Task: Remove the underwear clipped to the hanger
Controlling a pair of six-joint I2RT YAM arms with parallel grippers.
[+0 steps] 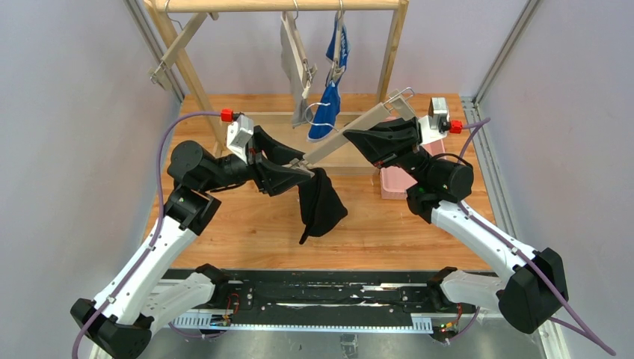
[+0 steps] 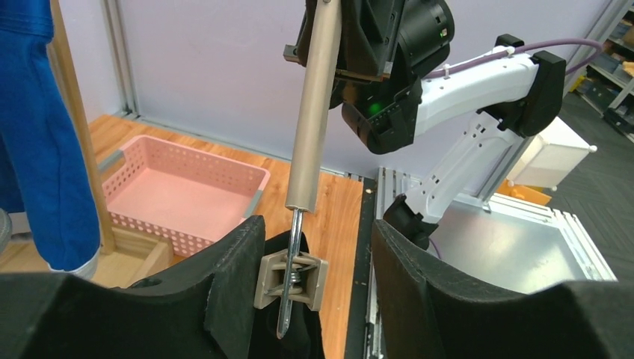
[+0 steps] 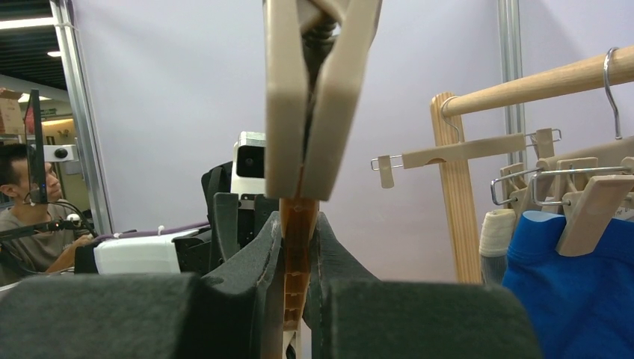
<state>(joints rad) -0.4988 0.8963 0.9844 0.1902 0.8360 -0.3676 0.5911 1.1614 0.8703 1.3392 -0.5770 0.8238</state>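
Freeing the black brief [image 1: 323,206] from a hanger [image 1: 333,146] held off the rack [image 1: 277,5]
The grey brief [image 1: 297,67] and blue brief [image 1: 326,120] hang on the rack; the right gripper [image 1: 351,136] is clamped on the hanger bar; the left gripper [image 2: 314,254], fingers parted, straddles the clip [image 2: 291,278] pinning the black brief, and should squeeze it next

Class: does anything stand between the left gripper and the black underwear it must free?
Only the hanger's clip, which sits inside the open left gripper and pinches the black underwear; nothing else visible intervenes.
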